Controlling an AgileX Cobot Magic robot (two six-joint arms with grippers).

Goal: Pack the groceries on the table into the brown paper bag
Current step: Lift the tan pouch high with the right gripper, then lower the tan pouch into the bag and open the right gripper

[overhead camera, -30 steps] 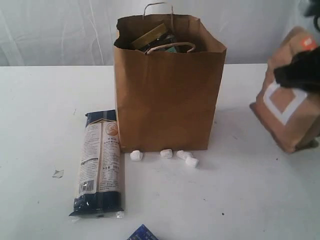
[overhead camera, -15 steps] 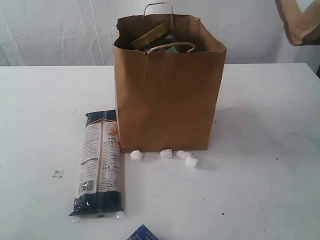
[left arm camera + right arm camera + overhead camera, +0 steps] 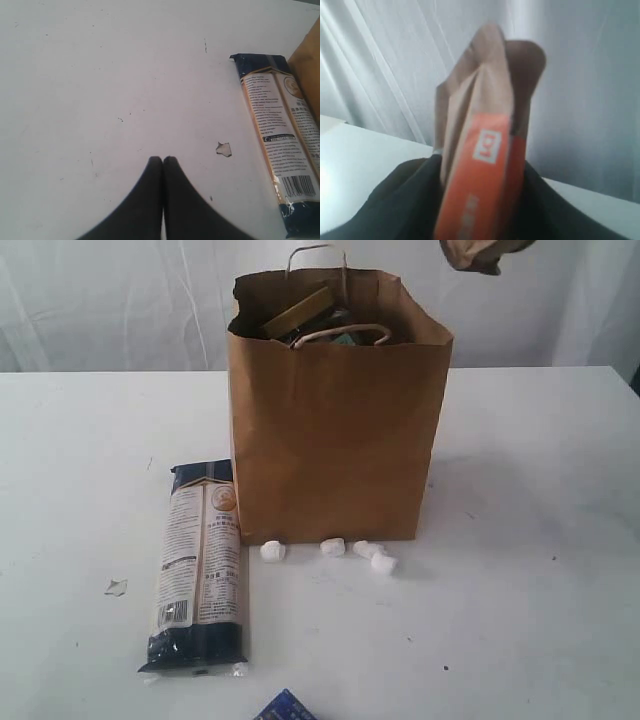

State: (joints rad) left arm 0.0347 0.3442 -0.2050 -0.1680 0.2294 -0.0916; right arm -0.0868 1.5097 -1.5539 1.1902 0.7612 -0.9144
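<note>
The brown paper bag [image 3: 335,440] stands upright in the middle of the table [image 3: 540,540], open, with groceries [image 3: 300,310] showing inside its mouth. The pasta packet [image 3: 200,565] lies flat to the bag's left, and the left wrist view shows it [image 3: 280,135] too. My right gripper [image 3: 480,166] is shut on the kraft pouch [image 3: 485,125], orange label facing the camera. In the exterior view only a corner of the pouch [image 3: 478,252] shows at the top edge, above and right of the bag. My left gripper [image 3: 163,159] hovers shut and empty over bare table, left of the packet.
Several small white lumps [image 3: 332,547] lie at the foot of the bag. A torn scrap [image 3: 116,587] sits left of the packet. A dark blue object [image 3: 285,707] pokes in at the front edge. White curtain hangs behind.
The pouch in my right gripper has risen from low over the table's right side, up and leftward, to the top edge above the bag's right rim. The left arm has not moved.
</note>
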